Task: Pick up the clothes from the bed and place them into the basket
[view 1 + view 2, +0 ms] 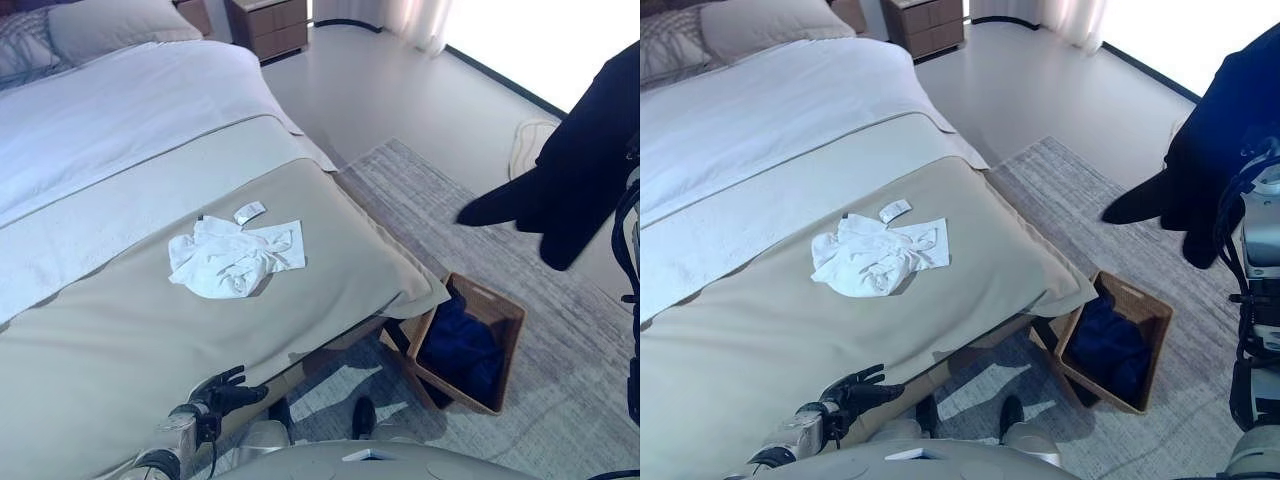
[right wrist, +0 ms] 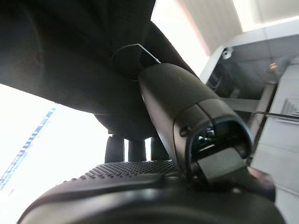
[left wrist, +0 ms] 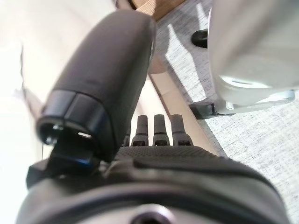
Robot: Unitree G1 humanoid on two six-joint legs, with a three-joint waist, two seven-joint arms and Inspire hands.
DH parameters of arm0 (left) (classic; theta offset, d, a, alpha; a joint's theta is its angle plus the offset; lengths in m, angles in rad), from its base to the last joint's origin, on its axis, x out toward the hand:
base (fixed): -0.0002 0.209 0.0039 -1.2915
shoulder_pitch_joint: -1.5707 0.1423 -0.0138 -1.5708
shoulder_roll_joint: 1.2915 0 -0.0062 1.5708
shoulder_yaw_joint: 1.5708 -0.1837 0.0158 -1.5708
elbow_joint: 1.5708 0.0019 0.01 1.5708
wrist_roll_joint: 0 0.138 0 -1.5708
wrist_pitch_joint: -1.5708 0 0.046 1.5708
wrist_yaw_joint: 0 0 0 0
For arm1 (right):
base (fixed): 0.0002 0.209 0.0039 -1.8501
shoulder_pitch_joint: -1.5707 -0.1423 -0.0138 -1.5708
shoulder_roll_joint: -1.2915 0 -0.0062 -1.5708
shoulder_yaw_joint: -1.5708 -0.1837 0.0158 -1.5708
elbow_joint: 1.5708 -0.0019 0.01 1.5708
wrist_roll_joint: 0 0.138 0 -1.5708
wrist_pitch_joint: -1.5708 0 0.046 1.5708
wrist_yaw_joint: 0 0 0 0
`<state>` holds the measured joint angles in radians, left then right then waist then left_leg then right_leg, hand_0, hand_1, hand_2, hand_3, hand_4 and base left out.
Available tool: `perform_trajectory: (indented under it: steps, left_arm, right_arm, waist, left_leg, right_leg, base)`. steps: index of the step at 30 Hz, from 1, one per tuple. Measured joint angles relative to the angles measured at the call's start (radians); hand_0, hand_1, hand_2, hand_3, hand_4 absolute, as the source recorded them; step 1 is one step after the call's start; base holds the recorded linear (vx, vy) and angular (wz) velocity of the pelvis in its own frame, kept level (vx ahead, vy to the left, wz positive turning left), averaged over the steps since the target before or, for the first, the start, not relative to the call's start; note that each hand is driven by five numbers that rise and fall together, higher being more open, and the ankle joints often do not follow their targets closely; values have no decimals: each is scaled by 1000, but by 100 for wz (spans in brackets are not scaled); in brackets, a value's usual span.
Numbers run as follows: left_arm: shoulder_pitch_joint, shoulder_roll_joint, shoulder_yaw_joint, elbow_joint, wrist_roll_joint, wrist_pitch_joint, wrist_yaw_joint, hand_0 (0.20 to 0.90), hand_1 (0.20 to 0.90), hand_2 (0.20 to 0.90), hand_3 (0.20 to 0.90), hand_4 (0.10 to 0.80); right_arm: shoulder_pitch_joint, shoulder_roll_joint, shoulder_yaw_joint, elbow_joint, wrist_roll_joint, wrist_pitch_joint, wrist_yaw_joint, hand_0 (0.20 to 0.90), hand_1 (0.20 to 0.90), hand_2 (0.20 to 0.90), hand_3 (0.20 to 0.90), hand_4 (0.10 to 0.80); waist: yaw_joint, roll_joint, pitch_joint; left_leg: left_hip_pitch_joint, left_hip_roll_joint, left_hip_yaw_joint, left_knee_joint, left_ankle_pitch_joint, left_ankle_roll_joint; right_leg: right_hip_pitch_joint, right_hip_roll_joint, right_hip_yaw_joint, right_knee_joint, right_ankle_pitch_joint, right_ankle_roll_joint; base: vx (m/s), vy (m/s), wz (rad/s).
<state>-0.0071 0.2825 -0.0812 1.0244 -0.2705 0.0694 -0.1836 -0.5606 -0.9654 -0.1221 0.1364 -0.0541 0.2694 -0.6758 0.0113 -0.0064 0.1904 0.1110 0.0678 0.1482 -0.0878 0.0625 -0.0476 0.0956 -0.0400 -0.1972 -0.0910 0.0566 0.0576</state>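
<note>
1. The right hand (image 2: 140, 154) holds a black garment (image 1: 585, 165) clamped in its fingers, high above the rug, beyond the basket (image 1: 505, 318).
2. A white garment (image 1: 235, 258) lies mid-bed (image 1: 100, 340).
3. Risk: released here, the dangling black cloth likely misses the basket.
4. The left hand (image 1: 225, 392) rests open at the bed's near edge.

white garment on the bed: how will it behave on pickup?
The white garment lies crumpled with folds, so it is probably floppy and will drape and dangle. It looks thin, so likely light. A small white tag lies apart beside it and may stay behind on the bed.
</note>
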Motion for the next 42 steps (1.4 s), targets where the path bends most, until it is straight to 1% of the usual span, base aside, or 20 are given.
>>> perform_trajectory:
  steps: [1, 2, 5, 7, 10, 12, 15, 16, 17, 19, 20, 23, 25, 26, 27, 30, 33, 36, 40, 42]
  left_arm:
    - [0, 0, -1, 0, 6, 5, 0, 900, 900, 900, 900, 800]
    - [1, 0, -8, 0, 18, 16, 0, 900, 900, 900, 900, 800]
    - [-1, 1, -30, 0, 19, 17, -2, 900, 900, 900, 900, 800]
    - [0, 5, -42, 1, 19, 17, -2, 900, 900, 900, 900, 800]
    - [-5, 8, -53, 0, 19, 17, -2, 900, 900, 900, 900, 800]
    - [-14, 18, -81, 0, 16, 18, 0, 900, 900, 900, 900, 800]
    - [-32, 22, -103, 0, 14, 17, 1, 900, 900, 900, 900, 800]
    - [-37, 22, -120, -3, 5, 15, 1, 900, 900, 900, 900, 800]
    - [-42, 22, -121, -8, -1, 15, 2, 900, 900, 900, 900, 800]
    - [-57, 22, -121, -35, -17, 7, 4, 900, 900, 900, 900, 800]
    - [-64, 22, -121, -38, -20, 7, 5, 900, 900, 900, 900, 800]
    - [-111, 24, -122, -45, -55, -6, 16, 900, 900, 900, 900, 800]
    - [-132, 26, -122, -62, -65, -8, 22, 900, 900, 900, 900, 800]
    - [-148, 28, -125, -69, -81, -9, 22, 900, 900, 900, 900, 800]
    - [-161, 28, -131, -70, -89, -10, 21, 900, 900, 900, 900, 800]
    - [-196, 31, -152, -71, -105, -14, 21, 900, 900, 900, 900, 800]
    - [-222, 38, -164, -74, -127, -37, 20, 900, 900, 900, 900, 800]
    - [-257, 55, -168, -92, -150, -52, 22, 900, 900, 900, 900, 800]
    - [-291, 79, -171, -109, -182, -55, 22, 900, 900, 900, 900, 800]
    - [-297, 78, -180, -110, -197, -59, 23, 900, 900, 900, 900, 800]
  right_arm:
    - [9, -1, -1, 0, 7, 6, 23, 300, 300, 300, 200, 100]
    - [13, -2, -1, 5, 38, 19, 74, 300, 300, 300, 200, 100]
    - [28, -5, 1, 60, 82, 56, 206, 300, 300, 300, 200, 100]
    - [50, -6, 11, 98, 108, 78, 276, 300, 300, 300, 200, 100]
    - [73, -6, 35, 156, 113, 115, 340, 300, 300, 300, 200, 100]
    - [74, -6, 75, 210, 113, 130, 346, 300, 300, 300, 200, 100]
    - [75, -6, 121, 276, 116, 143, 349, 300, 300, 300, 200, 100]
    - [76, -5, 136, 303, 116, 147, 349, 300, 300, 300, 200, 100]
    - [76, -5, 136, 306, 116, 149, 349, 300, 300, 300, 200, 100]
    - [74, -5, 136, 306, 116, 152, 346, 300, 300, 300, 200, 100]
    - [74, -5, 136, 306, 116, 154, 346, 300, 300, 300, 200, 100]
    - [56, -5, 146, 330, 111, 169, 346, 300, 300, 300, 200, 100]
    - [29, -4, 180, 372, 107, 187, 350, 300, 300, 300, 200, 100]
    - [24, 3, 188, 386, 102, 200, 361, 580, 580, 580, 527, 427]
    - [16, 7, 207, 399, 102, 209, 364, 900, 900, 900, 900, 800]
    - [-13, 40, 223, 439, 80, 218, 384, 900, 900, 900, 900, 800]
    - [-72, 51, 296, 502, 63, 217, 406, 900, 900, 900, 900, 800]
    - [-153, 74, 336, 554, 59, 216, 416, 900, 900, 900, 900, 800]
    - [-227, 107, 359, 595, 60, 211, 413, 900, 900, 900, 900, 800]
    - [-239, 109, 372, 610, 65, 201, 391, 900, 900, 900, 900, 800]
  waist:
    - [-9, 0, 0]
    - [-17, 1, -1]
    - [-16, 3, -5]
    - [-16, 3, -7]
    - [-19, 5, -8]
    - [-23, 6, -8]
    - [-24, 15, -1]
    - [-28, 29, 14]
    - [-29, 34, 23]
    - [-37, 62, 68]
    - [-38, 67, 76]
    - [-39, 92, 128]
    - [-39, 96, 160]
    - [-39, 96, 184]
    - [-40, 97, 200]
    - [-45, 101, 229]
    - [-44, 107, 255]
    - [-43, 118, 298]
    - [-22, 126, 308]
    - [-15, 140, 323]
  left_leg:
    - [0, 1, 0, 0, 0, 0]
    - [1, 4, 6, 0, 0, 0]
    - [0, 14, 27, 0, 1, -2]
    - [-9, 18, 37, 0, 3, -4]
    - [-39, 20, 42, 0, 9, -8]
    - [-71, 20, 46, 2, 24, -8]
    - [-107, 20, 47, 4, 32, -6]
    - [-109, 21, 47, 4, 32, -6]
    - [-109, 20, 47, 4, 32, -6]
    - [-129, 19, 49, 7, 33, -6]
    - [-136, 20, 49, 9, 33, -6]
    - [-185, 20, 49, 15, 43, -9]
    - [-198, 20, 51, 15, 48, -9]
    - [-198, 21, 52, 14, 49, -9]
    - [-198, 21, 53, 14, 49, -9]
    - [-210, 21, 56, 13, 49, -9]
    - [-220, 19, 59, 13, 49, -9]
    - [-234, 17, 62, 14, 50, -9]
    - [-303, 15, 64, 26, 59, -6]
    - [-309, 10, 63, 29, 60, -5]
  right_leg:
    - [0, 1, 0, 0, 0, 0]
    - [-2, 3, 2, 0, 0, 0]
    - [-14, 10, 22, 0, -1, 0]
    - [-31, 13, 25, 0, -3, 4]
    - [-62, 16, 30, 0, 4, -6]
    - [-100, 17, 38, 2, 19, -20]
    - [-138, 18, 46, 2, 32, -20]
    - [-140, 17, 47, 2, 33, -20]
    - [-141, 17, 48, 2, 33, -20]
    - [-161, 15, 49, 3, 31, -16]
    - [-167, 15, 50, 3, 34, -15]
    - [-217, 17, 52, 9, 48, -26]
    - [-234, 19, 53, 13, 52, -29]
    - [-235, 20, 53, 15, 52, -29]
    - [-236, 21, 53, 15, 52, -29]
    - [-254, 21, 55, 25, 53, -30]
    - [-270, 18, 55, 34, 53, -30]
    - [-294, 15, 55, 52, 53, -30]
    - [-384, 10, 55, 99, 53, -30]
    - [-396, 4, 51, 117, 53, -30]
  base:
    - [-14, -106, -6]
    - [-32, -135, -10]
    - [-52, -129, -18]
    - [-98, -128, -17]
    - [-167, -98, -10]
    - [-254, -62, -12]
    - [-137, -40, -10]
    - [-115, -35, -2]
    - [-124, -24, -1]
    - [-124, -5, -2]
    - [-133, -8, -3]
    - [-117, -23, -4]
    - [-60, -24, -5]
    - [-44, -10, -5]
    - [-44, 4, -4]
    - [-37, 7, -3]
    - [-54, 3, -4]
    - [-64, -5, -3]
    - [-52, 39, -3]
    - [-17, 79, -1]
